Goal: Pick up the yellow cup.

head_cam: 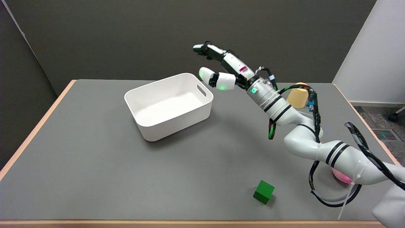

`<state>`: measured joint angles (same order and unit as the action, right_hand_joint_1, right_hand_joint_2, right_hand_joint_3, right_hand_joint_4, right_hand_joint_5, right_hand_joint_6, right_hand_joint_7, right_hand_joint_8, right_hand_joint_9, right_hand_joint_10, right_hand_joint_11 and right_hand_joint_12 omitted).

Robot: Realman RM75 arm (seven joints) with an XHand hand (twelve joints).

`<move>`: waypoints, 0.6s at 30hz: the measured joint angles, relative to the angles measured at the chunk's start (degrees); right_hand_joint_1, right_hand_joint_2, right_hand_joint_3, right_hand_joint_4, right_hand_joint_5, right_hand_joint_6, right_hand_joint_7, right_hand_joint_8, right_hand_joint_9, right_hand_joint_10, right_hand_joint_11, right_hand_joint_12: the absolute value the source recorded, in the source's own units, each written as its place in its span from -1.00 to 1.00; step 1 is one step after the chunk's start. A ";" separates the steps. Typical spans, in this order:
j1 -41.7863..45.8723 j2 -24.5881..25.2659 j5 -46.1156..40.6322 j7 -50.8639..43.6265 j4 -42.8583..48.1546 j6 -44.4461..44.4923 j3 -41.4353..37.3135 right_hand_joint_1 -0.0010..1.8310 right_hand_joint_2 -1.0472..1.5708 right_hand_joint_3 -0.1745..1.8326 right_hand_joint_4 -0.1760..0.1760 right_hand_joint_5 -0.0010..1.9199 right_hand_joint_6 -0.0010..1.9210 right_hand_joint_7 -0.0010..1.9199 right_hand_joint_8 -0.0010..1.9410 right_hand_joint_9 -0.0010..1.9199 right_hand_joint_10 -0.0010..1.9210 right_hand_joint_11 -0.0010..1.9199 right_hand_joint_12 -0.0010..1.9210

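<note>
Yellow cup [297, 97] upside down near desk [95, 164] far right corner, half hidden behind forearm. Likely light, rigid, smooth plastic; grasp around tapered sidewall. Right hand [221, 68] aloft, fingers spread, empty.

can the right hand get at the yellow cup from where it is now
Probably, but not directly: the right hand hangs open in the air by the white bin, past the yellow cup, which stands behind its own forearm. It must draw back first.

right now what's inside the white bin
Nothing shows inside the white bin: its floor and the inner walls in view are bare. The near wall hides a strip of floor behind it. The robot hand hovers beside it, holding nothing.
</note>
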<state>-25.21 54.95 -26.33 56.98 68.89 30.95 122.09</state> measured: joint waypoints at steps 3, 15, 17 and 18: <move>0.00 0.08 -0.06 -6.13 0.14 -1.23 -2.36 -0.57 0.33 0.18 0.18 -0.84 -0.56 -0.77 -0.67 -0.92 -0.39 -1.00 0.04; -0.79 0.22 -4.71 -38.88 0.54 -7.48 -12.08 -0.57 0.32 0.18 0.20 -0.85 -0.57 -0.77 -0.67 -0.91 -0.38 -1.00 0.03; -1.00 0.18 -6.82 -44.69 0.37 -8.87 -13.79 -0.57 0.32 0.18 0.21 -0.85 -0.57 -0.77 -0.67 -0.91 -0.38 -1.00 0.03; -1.10 0.13 -8.06 -47.70 0.22 -9.53 -14.63 -0.57 0.31 0.18 0.21 -0.85 -0.57 -0.77 -0.67 -0.91 -0.38 -1.00 0.03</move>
<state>-26.31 55.08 -34.39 9.28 69.11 21.42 107.46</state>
